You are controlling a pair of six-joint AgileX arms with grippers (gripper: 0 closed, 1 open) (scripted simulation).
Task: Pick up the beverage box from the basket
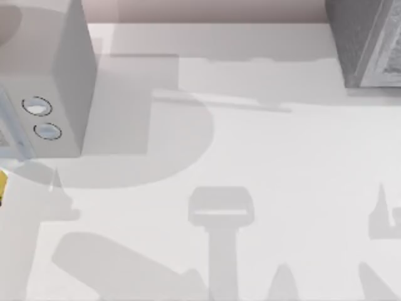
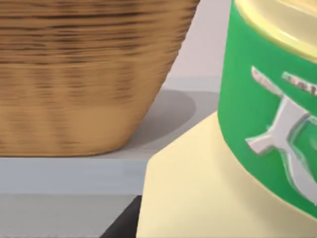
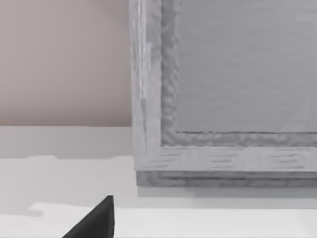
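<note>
At the far left edge of the top view a thin yellow sliver, the beverage box (image 1: 2, 186), pokes in over the white table (image 1: 263, 163), just near of the big grey box (image 1: 44, 75) with two round rings on its front. Little else of the carton can be made out from above.

In the left wrist view the beverage box sits right up against the camera as a pale yellow face with a green band bearing white marks. Beyond it stands the woven brown basket (image 2: 84, 74), resting on the table, with a strip of bare table between the two, so the box is outside the basket. A black piece of the left gripper (image 2: 124, 223) shows at the carton's lower edge. I cannot tell whether that gripper is open or closed on the carton.

Across the middle of the table lie only soft shadows.

At the far right stands a second grey box (image 1: 366, 41), which the right wrist view faces. A black tip of the right gripper (image 3: 96, 220) shows in front of it, above the table. Its state cannot be told.
</note>
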